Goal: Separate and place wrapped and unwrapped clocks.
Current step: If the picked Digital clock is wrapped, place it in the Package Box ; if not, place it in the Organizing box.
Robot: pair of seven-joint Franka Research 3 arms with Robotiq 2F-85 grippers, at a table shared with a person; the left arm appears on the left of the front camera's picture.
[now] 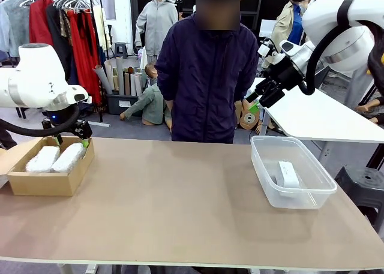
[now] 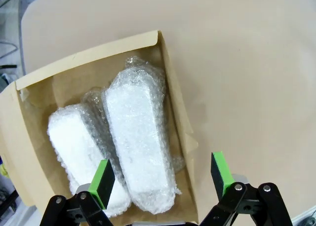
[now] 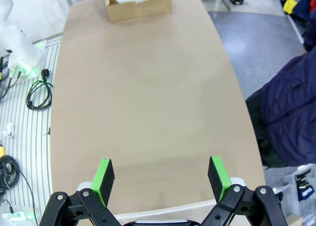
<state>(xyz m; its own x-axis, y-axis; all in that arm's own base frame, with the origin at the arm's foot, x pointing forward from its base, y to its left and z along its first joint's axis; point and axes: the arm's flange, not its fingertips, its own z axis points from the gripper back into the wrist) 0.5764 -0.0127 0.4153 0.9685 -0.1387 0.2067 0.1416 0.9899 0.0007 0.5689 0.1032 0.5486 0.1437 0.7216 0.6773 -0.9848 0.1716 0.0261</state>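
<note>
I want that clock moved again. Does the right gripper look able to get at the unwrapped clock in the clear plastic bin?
Probably yes. The right gripper hangs open above the table's far edge, near the clear plastic bin. The bin has no lid, and the unwrapped clock lies alone in it with nothing over it.

Even, bright indoor light fell from overhead — shadows on the table point(image 1: 180, 196) were soft. Wrist views bent at the edges; the white wrap point(image 2: 136, 137) glared slightly.
</note>
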